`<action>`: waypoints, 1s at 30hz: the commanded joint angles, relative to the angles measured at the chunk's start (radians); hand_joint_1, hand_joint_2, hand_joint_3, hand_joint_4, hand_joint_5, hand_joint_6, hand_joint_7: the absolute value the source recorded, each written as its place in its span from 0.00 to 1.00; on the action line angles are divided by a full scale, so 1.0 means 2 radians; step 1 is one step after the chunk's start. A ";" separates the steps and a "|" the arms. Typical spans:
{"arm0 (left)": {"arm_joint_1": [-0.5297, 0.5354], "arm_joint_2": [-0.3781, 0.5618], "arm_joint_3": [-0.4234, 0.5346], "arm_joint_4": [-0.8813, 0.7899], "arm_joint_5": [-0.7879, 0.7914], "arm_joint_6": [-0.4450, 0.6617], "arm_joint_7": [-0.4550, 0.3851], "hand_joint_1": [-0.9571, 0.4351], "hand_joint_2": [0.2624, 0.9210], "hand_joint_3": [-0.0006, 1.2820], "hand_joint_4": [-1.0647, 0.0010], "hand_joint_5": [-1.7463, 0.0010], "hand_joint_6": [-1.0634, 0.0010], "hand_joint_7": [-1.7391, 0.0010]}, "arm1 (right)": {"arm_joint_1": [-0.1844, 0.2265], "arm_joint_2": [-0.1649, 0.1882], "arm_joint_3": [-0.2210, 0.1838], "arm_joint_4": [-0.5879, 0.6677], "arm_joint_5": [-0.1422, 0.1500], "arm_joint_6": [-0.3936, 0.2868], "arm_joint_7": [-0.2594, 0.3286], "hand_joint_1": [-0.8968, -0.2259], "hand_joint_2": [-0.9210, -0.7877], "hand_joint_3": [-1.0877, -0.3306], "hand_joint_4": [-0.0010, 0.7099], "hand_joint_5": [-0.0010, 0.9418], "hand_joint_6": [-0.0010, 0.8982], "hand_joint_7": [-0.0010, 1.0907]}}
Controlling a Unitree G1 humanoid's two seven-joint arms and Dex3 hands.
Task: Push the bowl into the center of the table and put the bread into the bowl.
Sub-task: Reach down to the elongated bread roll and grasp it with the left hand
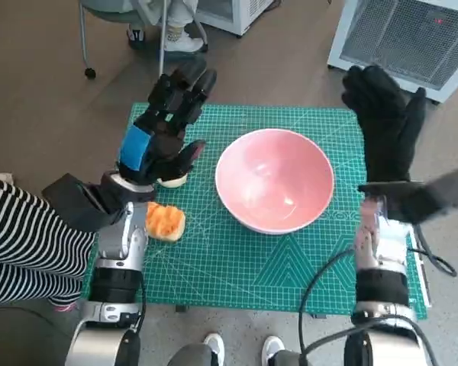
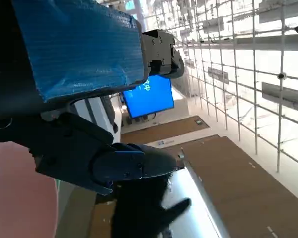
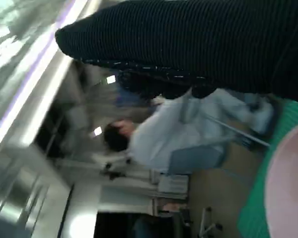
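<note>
We record a pink bowl (image 1: 275,180), empty, near the middle of the green mat (image 1: 237,267), toward its far edge. Orange bread (image 1: 166,222) lies near the mat's left edge, beside our left forearm. Our left hand (image 1: 164,126) hovers over the far-left corner, fingers spread, holding nothing. Our right hand (image 1: 385,126), fingers splayed and empty, is raised at the far-right corner.

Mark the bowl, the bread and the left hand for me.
bowl (image 1: 248,217): head view, on its near-left rim.
bread (image 1: 166,222): head view, middle of the orange piece beside the left forearm.
left hand (image 1: 162,130): head view, middle of the hand, just past the blue tape.
</note>
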 commanded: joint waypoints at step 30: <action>-0.028 -0.004 -0.007 -0.060 -0.022 0.029 -0.028 0.25 1.00 0.26 0.88 0.98 1.00 0.68 | 0.076 -0.015 0.065 -0.183 -0.011 0.056 0.017 0.25 0.00 0.56 0.27 0.01 0.23 0.27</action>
